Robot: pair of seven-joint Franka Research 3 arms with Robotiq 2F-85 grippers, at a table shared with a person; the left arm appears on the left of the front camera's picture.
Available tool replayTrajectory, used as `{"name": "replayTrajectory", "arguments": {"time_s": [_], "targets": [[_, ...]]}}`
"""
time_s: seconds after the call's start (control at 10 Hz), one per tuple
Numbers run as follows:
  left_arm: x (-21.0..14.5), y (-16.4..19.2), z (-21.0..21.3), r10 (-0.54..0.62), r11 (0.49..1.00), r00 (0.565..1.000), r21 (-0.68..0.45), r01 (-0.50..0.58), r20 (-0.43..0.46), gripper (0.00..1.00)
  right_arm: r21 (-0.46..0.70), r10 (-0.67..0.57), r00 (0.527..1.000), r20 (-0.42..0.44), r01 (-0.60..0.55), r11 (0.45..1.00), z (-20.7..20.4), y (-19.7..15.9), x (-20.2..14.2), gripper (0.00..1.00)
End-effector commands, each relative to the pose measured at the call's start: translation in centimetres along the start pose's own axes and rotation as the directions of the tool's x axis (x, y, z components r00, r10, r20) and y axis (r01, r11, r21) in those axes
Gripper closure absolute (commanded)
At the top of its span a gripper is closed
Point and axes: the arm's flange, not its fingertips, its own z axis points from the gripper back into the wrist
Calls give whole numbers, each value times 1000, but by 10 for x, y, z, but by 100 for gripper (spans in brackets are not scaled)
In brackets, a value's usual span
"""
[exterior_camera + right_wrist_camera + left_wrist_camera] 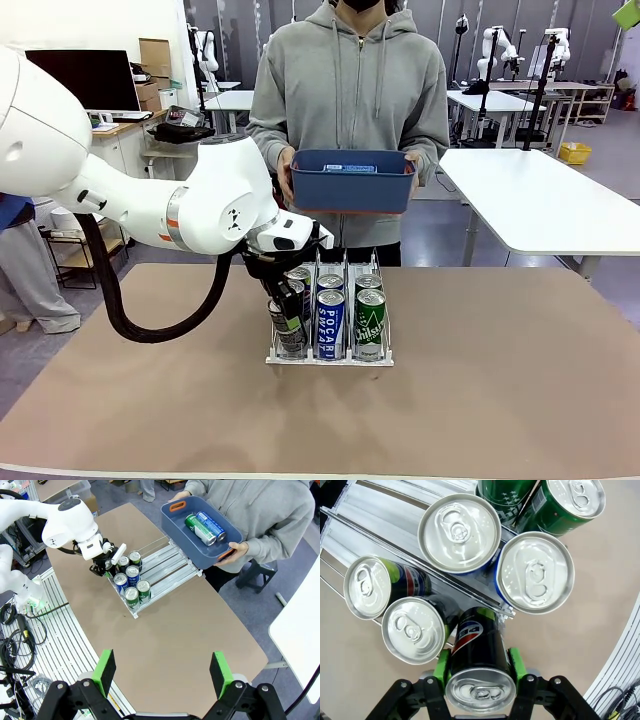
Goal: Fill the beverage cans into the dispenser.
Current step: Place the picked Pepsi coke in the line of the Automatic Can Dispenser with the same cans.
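over the tan table (500,400) in a lab, left jaws clamp a black can (479,652); right jaws gape.

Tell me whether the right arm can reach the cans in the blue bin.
Probably yes: the right gripper has open jaws, the blue bin is open-topped with two cans lying exposed, and the left gripper is off at the dispenser.

— Where's the front camera?
— Well above the near edge of the tabletop (500,400), facing the person (350,100) at 12 o'clock.
— And the wrists?
— Left looks straight down, close on the dispenser (395,515). Right hangs high, with the same dispenser at its 12 o'clock.
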Motion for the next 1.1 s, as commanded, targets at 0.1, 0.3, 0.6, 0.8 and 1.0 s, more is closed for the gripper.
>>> {"name": "replayTrajectory", "arguments": {"time_s": [0.1,0.3,0.6,0.8,1.0], "targets": [[6,3,-10,-10,999,999,-34,9,-34,42,13,-1,1000,21,0,1000,-3,3,-3,0],[7,5,-14,-4,999,999,-49,2,-45,42,13,-1,1000,21,0,1000,-3,3,-3,0],[8,10,-21,20,996,998,-84,-25,-62,37,13,-1,1000,21,0,1000,-3,3,-3,0],[5,7,-16,22,998,999,-58,-25,-45,18,13,-1,1000,21,0,1000,-3,3,-3,0],[4,0,-8,34,999,999,-18,-35,-38,0,13,-1,1000,21,0,1000,-3,3,-3,0]]}}
